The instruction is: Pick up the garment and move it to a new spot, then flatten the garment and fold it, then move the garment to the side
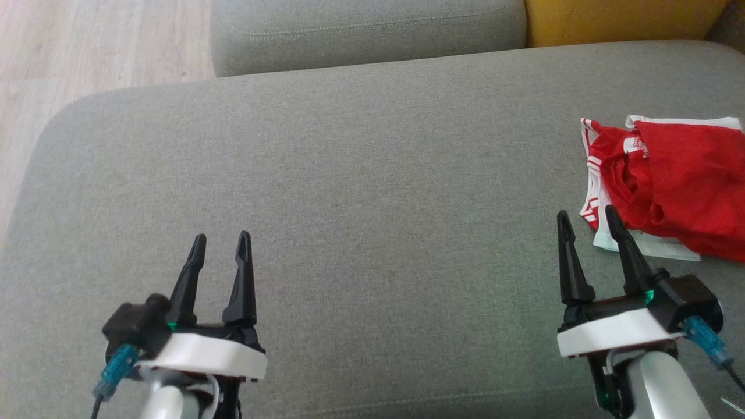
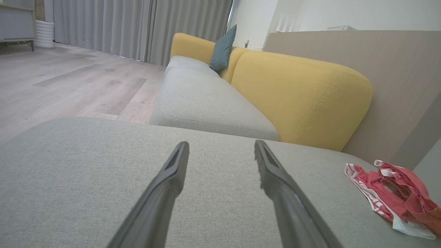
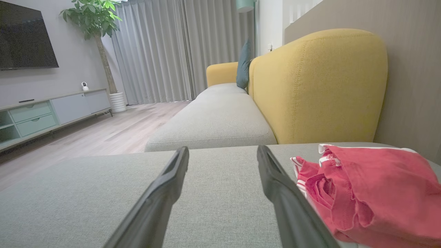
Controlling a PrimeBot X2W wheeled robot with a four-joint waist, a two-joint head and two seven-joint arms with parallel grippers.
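Observation:
A red garment with white striped trim lies loosely folded on the grey sofa cushion at the far right. The left wrist view has the garment at its lower right, and the right wrist view has the garment close by on its right. My right gripper hovers open just left of the garment's near edge, holding nothing. At the lower left my left gripper is open and empty over bare cushion, far from the garment.
A second grey seat cushion lies beyond the one in front, with a yellow backrest at the top right. Wooden floor lies off the cushion's left edge. A teal pillow leans on the yellow backrest.

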